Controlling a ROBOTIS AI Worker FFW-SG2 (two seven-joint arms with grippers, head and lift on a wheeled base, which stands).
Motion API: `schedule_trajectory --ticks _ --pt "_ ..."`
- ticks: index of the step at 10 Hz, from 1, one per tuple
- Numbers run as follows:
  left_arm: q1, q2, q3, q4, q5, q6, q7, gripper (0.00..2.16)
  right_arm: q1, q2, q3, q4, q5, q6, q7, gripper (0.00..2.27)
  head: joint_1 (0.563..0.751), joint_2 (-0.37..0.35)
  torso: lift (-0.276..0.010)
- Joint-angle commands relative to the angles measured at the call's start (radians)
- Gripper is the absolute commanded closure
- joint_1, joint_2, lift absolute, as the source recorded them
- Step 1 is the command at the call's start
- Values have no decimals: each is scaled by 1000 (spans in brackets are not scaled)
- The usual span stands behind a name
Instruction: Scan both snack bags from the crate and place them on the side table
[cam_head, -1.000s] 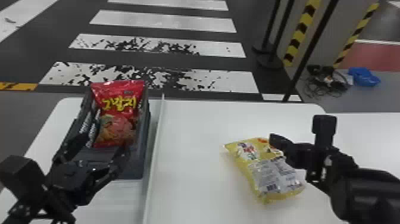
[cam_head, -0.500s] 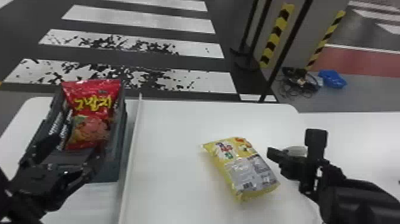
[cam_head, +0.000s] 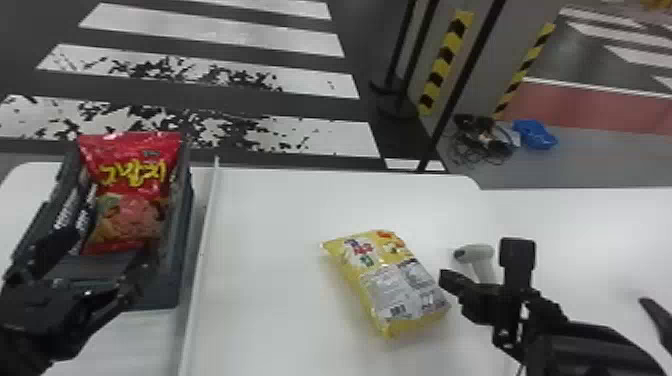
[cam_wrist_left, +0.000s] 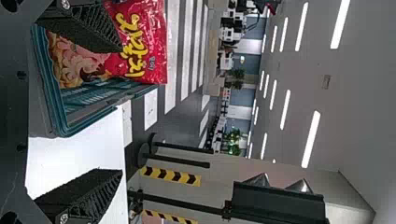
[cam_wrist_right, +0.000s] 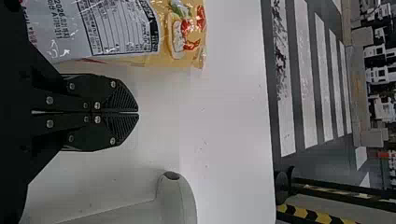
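Observation:
In the head view, my left gripper (cam_head: 100, 262) stands open over the near part of the grey crate (cam_head: 186, 235), by the lower end of the red snack bag (cam_head: 132, 200) leaning inside it. The left wrist view has the left gripper (cam_wrist_left: 109, 112) with its fingers apart, one in front of the red bag (cam_wrist_left: 144, 42). The yellow snack bag (cam_head: 395, 280) lies on the white table (cam_head: 270, 280). Just right of it is my right gripper (cam_head: 447, 280). In the right wrist view the right gripper (cam_wrist_right: 138, 112) is shut, between the yellow bag (cam_wrist_right: 121, 32) and a grey-white scanner (cam_wrist_right: 180, 200).
A thin raised white strip (cam_head: 202, 240) runs along the table between crate and yellow bag. Another white surface (cam_head: 590, 225) adjoins on the right, with a dark curved object (cam_head: 657, 315) at the edge. Black posts stand beyond the table.
The head view has swung right, so crate and bags sit farther left in it. My right gripper has moved away from the yellow bag and nearer to me, uncovering the scanner.

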Motion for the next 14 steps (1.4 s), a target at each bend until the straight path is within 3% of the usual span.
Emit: schedule_trajectory --ticks 1,7,14 --pt "-1 1 -1 3 0 0 0 76 25 0 -4 -22 -1 19 0 2260 695 -253 -95" --pt "-10 1 -7 15 0 0 0 76 121 9 -18 -157 -15 118 0 2260 695 -265 -95" --pt "-10 -1 -7 21 1 0 0 76 165 21 -19 -240 -17 225 2 2260 695 -260 -95"
